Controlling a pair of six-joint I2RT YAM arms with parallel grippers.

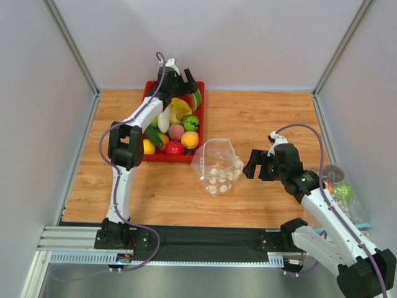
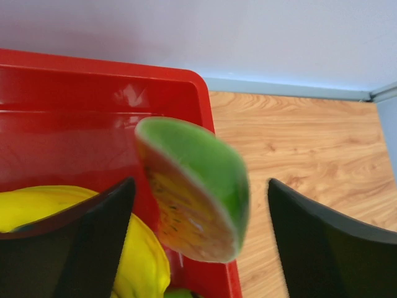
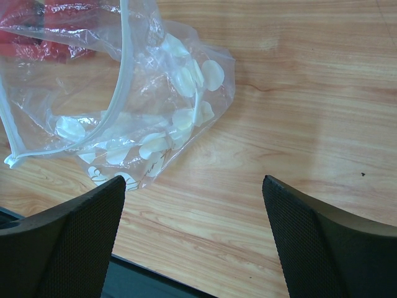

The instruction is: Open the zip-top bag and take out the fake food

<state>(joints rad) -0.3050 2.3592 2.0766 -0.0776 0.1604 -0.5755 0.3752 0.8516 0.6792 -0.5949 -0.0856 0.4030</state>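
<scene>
Clear crinkly zip-top bag (image 1: 217, 165) gapes; left end effector (image 2: 200, 182) and right end effector (image 3: 193, 179) spread.

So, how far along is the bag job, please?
The zip-top bag lies open and looks empty; fake food sits in the red tray. The left tool, open, hangs over the tray around a green slice; the right tool is open, empty. Little seems left.

The top camera looked down from the near edge over the whole surface (image 1: 260, 124). The left wrist camera faced the tray (image 2: 74, 124) closely, the right wrist camera the bag (image 3: 155, 93); the top view shared both.
</scene>
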